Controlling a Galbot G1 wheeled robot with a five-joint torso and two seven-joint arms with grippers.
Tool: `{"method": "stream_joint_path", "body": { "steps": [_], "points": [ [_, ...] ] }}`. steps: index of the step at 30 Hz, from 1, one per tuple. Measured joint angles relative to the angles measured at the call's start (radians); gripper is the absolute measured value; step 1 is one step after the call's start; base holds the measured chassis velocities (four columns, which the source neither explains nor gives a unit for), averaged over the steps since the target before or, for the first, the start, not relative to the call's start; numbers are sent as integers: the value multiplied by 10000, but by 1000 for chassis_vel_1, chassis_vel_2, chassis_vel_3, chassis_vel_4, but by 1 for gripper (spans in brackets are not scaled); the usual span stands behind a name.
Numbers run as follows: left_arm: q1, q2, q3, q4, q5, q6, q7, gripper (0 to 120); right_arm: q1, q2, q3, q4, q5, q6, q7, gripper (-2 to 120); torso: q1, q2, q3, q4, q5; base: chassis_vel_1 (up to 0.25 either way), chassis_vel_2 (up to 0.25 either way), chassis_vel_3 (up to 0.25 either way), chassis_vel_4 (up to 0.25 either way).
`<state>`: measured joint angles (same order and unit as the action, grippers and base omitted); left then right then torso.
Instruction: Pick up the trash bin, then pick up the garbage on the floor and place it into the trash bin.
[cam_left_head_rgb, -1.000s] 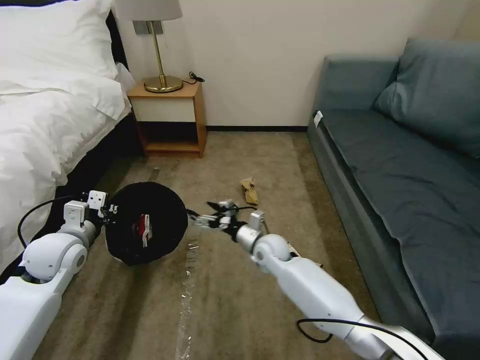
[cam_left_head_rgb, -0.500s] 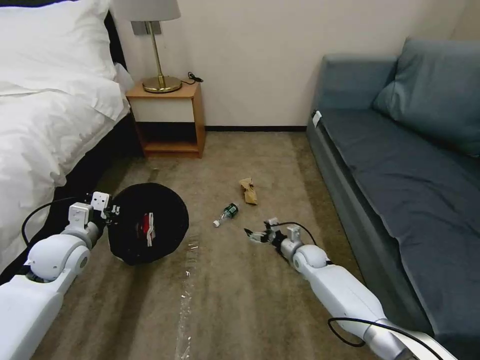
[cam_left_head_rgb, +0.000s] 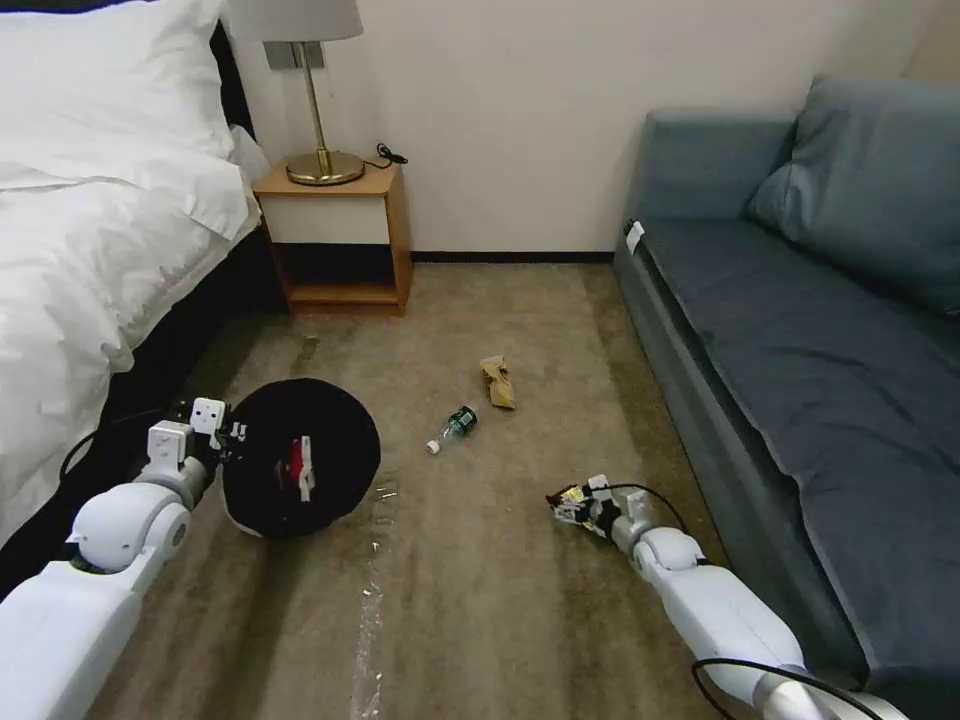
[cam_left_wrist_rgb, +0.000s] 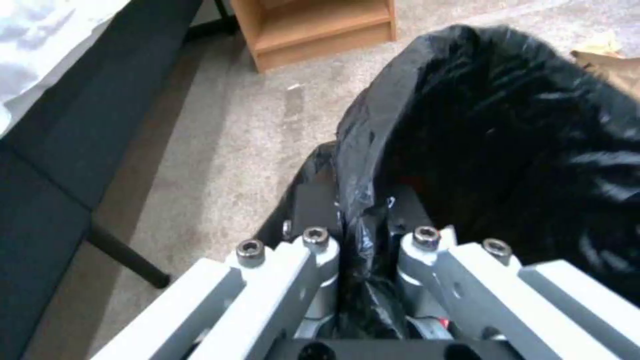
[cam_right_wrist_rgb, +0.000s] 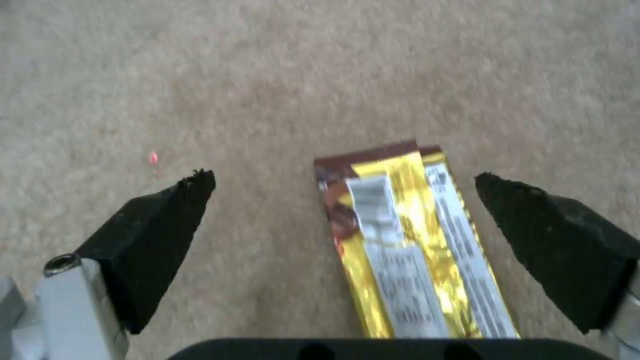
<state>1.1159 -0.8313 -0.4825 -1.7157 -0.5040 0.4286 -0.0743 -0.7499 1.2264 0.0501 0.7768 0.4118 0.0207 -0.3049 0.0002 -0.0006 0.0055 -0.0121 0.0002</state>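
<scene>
The left claw (cam_left_head_rgb: 228, 437) is clenched on the rim of the trash bin (cam_left_head_rgb: 300, 455), pinching the black bag folded over the edge. Holding it there keeps the bin's mouth open and facing up, so trash can drop in. The bag is thin, shiny and crinkly. A red-and-white wrapper (cam_left_head_rgb: 296, 464) already lies inside the bin, just past the left claw.

The right claw (cam_left_head_rgb: 572, 503) is low over the carpet (cam_left_head_rgb: 480, 600), with its two black pads (cam_right_wrist_rgb: 157, 235) spread wide. The snack wrapper (cam_right_wrist_rgb: 407, 240) lies flat on the floor between them, nearer one pad than the other, and neither pad touches it. I think the claw is lined up like this so it can squeeze the wrapper from both sides. The wrapper is flat, gold and brown, and slippery-looking foil, so it may be hard to pinch off the fuzzy carpet.

Farther ahead of the right claw lie the small clear bottle (cam_left_head_rgb: 452, 427) with a white cap and green label, and the crumpled brown paper (cam_left_head_rgb: 497, 381). Both are well apart from the claws.
</scene>
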Motion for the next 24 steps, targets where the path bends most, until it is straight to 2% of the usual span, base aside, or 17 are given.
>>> {"method": "stream_joint_path", "body": {
  "steps": [12,24],
  "points": [
    [95,-203,138,-215,112,27,-50,6,-334,-6,328,-498,-386,346,-134,100,0,0,0,0,-2,0,0,0,0],
    [178,-237,148,-180,129,-105,-38,6,211,450,542,-1569,-719,707,-475,100,0,0,0,0,-3,0,0,0,0]
  ]
}}
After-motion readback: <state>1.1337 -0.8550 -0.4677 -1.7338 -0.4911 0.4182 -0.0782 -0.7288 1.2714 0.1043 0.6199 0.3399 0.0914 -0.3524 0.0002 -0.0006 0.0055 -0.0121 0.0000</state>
